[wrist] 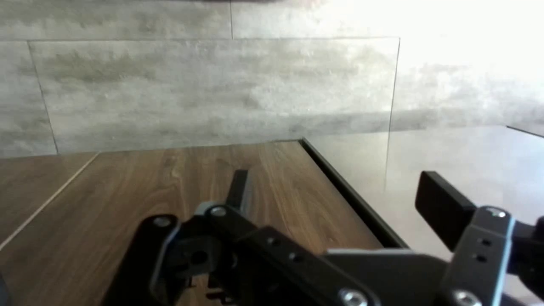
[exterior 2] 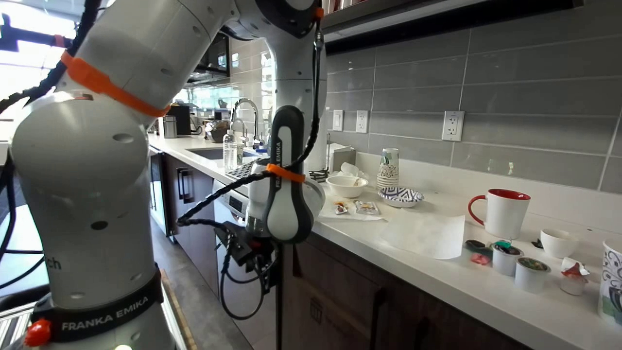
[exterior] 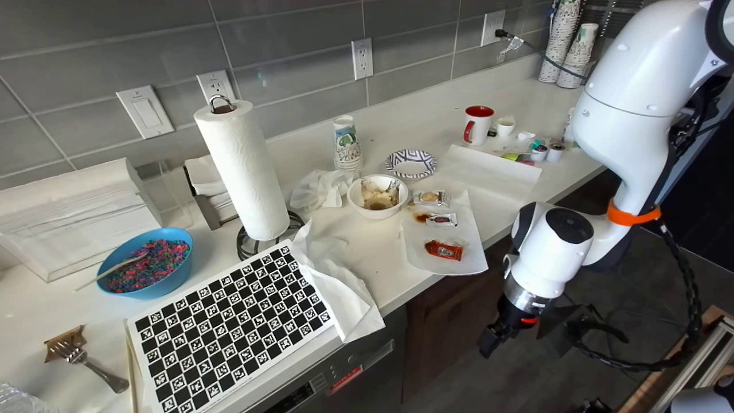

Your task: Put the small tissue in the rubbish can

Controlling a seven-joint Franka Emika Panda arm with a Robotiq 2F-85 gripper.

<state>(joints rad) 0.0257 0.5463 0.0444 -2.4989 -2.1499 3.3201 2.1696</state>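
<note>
A small crumpled white tissue (exterior: 321, 189) lies on the counter beside the white bowl in an exterior view. It also shows behind the bowl in an exterior view (exterior 2: 351, 170). A larger creased white sheet (exterior: 344, 287) lies by the checkered board; I cannot tell which is meant. No rubbish can shows in any view. My gripper (exterior: 492, 339) hangs in front of the counter, below its top, apart from the tissue. It also shows in an exterior view (exterior 2: 267, 270), partly behind cables. In the wrist view my gripper (wrist: 333, 189) is open, with nothing between its fingers.
The counter holds a white bowl (exterior: 377, 197), a paper towel roll (exterior: 243, 172), a cup stack (exterior: 347, 143), a patterned plate (exterior: 410, 164), a mug (exterior: 477, 126) and a blue bowl (exterior: 146, 264). Sauce packets lie on paper (exterior: 416, 258). Dark cabinets (exterior 2: 350, 296) stand below; wood panels (wrist: 191, 182) fill only the lower left of the wrist view.
</note>
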